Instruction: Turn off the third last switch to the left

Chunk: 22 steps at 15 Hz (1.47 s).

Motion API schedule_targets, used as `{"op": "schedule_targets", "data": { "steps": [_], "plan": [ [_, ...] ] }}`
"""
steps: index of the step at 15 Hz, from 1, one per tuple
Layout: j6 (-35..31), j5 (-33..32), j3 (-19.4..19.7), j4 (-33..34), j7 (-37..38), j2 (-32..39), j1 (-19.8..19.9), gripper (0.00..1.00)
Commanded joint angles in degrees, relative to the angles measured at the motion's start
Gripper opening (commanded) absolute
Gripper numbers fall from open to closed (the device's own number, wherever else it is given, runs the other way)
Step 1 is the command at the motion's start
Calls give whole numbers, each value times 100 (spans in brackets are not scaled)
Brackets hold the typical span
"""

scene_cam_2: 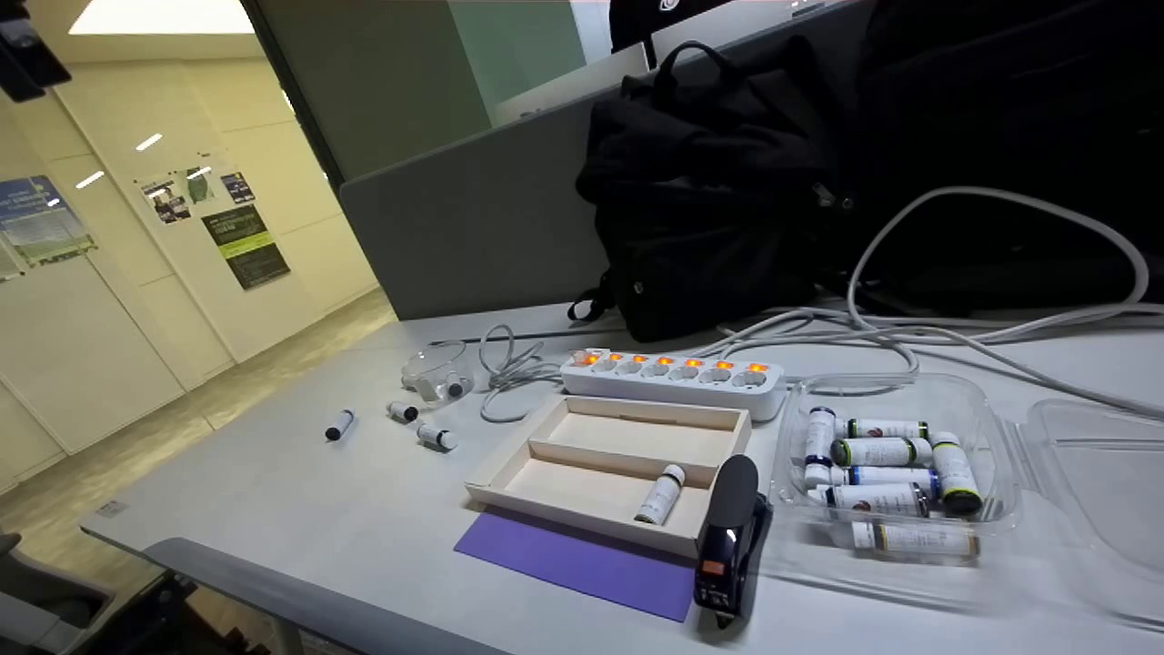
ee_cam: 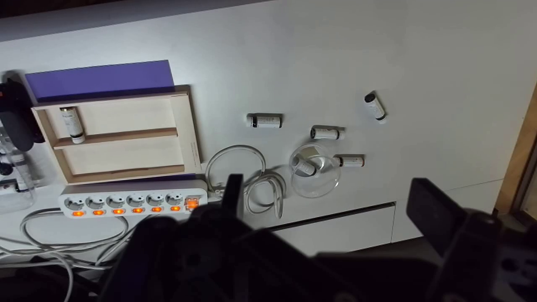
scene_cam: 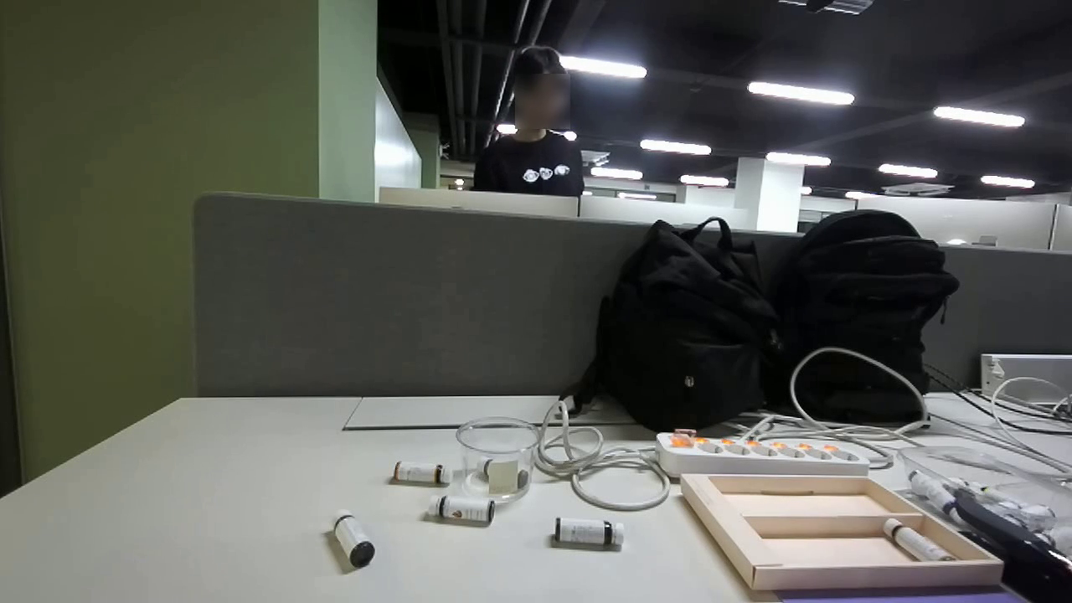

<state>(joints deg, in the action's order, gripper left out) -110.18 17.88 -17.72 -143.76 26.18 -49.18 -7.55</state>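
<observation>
A white power strip lies on the table in both exterior views (scene_cam: 754, 466) (scene_cam_2: 668, 389) and at the left of the wrist view (ee_cam: 134, 187). Its row of small switches (ee_cam: 138, 210) glows orange. A larger orange switch (ee_cam: 192, 204) sits at the cord end and is lit too. My gripper (ee_cam: 327, 180) is open and empty, high above the table. The strip lies left of its fingers in the wrist view. A dark piece at the top left of an exterior view (scene_cam_2: 32, 55) looks like part of the gripper, far from the strip.
A wooden tray (scene_cam_2: 627, 468) with a bottle lies alongside the strip. A clear cup (scene_cam: 498, 452), loose bottles (scene_cam: 589, 532) and coiled cable (scene_cam: 620, 486) lie beyond the cord end. A clear box (scene_cam_2: 896, 455), black stapler-like object (scene_cam_2: 732, 518) and backpacks (scene_cam: 695, 335) stand around.
</observation>
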Motion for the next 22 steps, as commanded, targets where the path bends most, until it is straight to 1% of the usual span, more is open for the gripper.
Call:
{"op": "schedule_targets", "data": {
  "steps": [1,3,4,6,9,10,12,13,14,15,16,17,18,19,20,22],
  "plan": [
    [-117,-49,-37,56,-45,210,83,100],
    [-469,-206,-28,106,-249,668,227,100],
    [-709,-222,77,143,-356,1012,313,100],
    [-1151,-525,93,233,-422,1691,572,100],
    [-1979,-1103,211,334,-730,2797,777,100],
    [-2219,-1379,41,406,-893,3186,1072,100],
    [-2469,-2142,-1,693,-868,3983,1424,100],
    [-2589,-2600,-23,892,-684,4365,1597,100],
    [-2750,-3167,-47,1103,-298,4702,1786,100],
    [-2782,-3638,382,1395,-15,5052,1513,100],
    [-2742,-3942,544,1741,211,5372,1466,100],
    [-2635,-4171,749,2124,405,5661,1332,100],
    [-2363,-4091,932,2445,443,5854,1169,100],
    [-2815,-3869,1058,1652,19,5353,1080,100],
    [-2789,-3851,1196,1871,-19,5556,997,100],
    [-2832,-3848,1304,1850,-53,5617,895,100]
  ]
}}
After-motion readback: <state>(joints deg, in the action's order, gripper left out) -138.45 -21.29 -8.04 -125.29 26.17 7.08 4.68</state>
